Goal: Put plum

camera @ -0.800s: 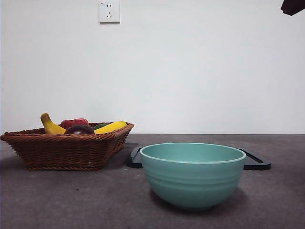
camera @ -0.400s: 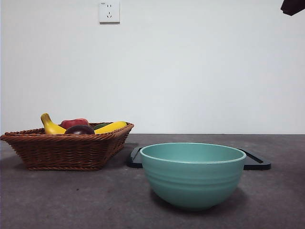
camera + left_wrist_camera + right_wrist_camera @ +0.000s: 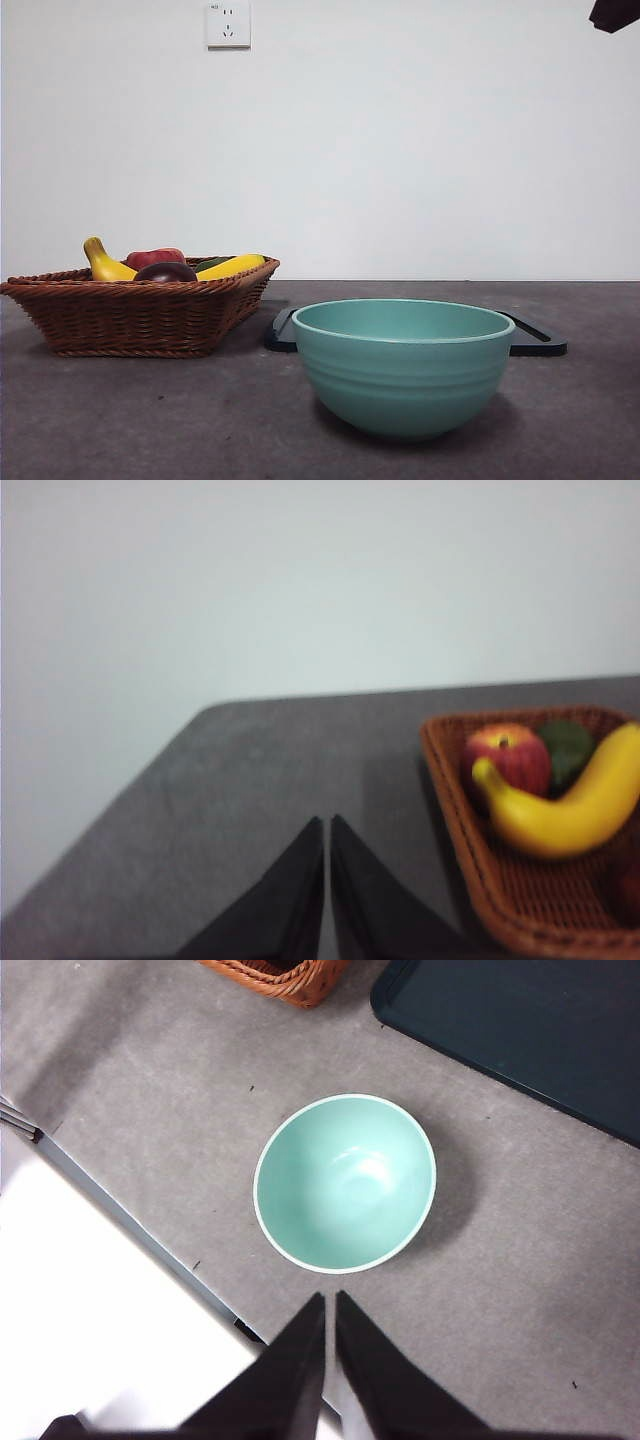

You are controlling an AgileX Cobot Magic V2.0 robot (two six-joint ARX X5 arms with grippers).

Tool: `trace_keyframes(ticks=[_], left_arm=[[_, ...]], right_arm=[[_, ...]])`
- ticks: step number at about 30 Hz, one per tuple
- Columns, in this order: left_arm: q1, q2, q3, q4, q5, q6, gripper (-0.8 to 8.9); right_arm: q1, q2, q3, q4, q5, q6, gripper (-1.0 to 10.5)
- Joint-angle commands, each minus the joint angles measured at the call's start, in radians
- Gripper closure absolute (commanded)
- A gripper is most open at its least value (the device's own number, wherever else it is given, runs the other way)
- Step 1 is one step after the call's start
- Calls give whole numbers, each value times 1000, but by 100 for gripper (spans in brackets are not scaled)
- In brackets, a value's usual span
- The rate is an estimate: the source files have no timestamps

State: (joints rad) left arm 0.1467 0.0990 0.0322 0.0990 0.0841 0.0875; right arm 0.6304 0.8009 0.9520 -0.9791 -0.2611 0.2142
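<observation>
The plum (image 3: 166, 272) is a small dark maroon fruit at the front of the wicker basket (image 3: 140, 315), on the left of the table in the front view. It lies among a banana (image 3: 103, 263), a red apple (image 3: 155, 257) and a green fruit (image 3: 232, 266). My left gripper (image 3: 326, 825) is shut and holds nothing, hovering over bare table beside the basket (image 3: 470, 860). The right gripper (image 3: 328, 1302) is shut too, high above the teal bowl (image 3: 345, 1182). In the left wrist view the plum is not clearly visible.
The teal bowl (image 3: 403, 365) stands empty near the front, in the middle. Behind it lies a flat dark tray (image 3: 535, 340), also seen as the tray (image 3: 520, 1030) from above. The table's edge (image 3: 130, 1230) runs close to the bowl. A black arm tip (image 3: 614, 14) shows at the top right corner.
</observation>
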Motion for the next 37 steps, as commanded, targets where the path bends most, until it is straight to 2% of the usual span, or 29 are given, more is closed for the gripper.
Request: trace_keyframes(ticks=[1, 11, 17, 37], left_arm=[[4, -19, -21, 4, 1, -14, 804], [4, -96, -21, -195, -7, -13, 804], [3, -96, -21, -262, -6, -14, 804], [3, -96, -21, -258, -7, -14, 804]], right_arm=[[9, 7, 15, 9, 0, -6, 941], [9, 7, 15, 10, 0, -5, 941], [9, 7, 15, 10, 0, -6, 941], [9, 7, 15, 10, 0, -6, 941]])
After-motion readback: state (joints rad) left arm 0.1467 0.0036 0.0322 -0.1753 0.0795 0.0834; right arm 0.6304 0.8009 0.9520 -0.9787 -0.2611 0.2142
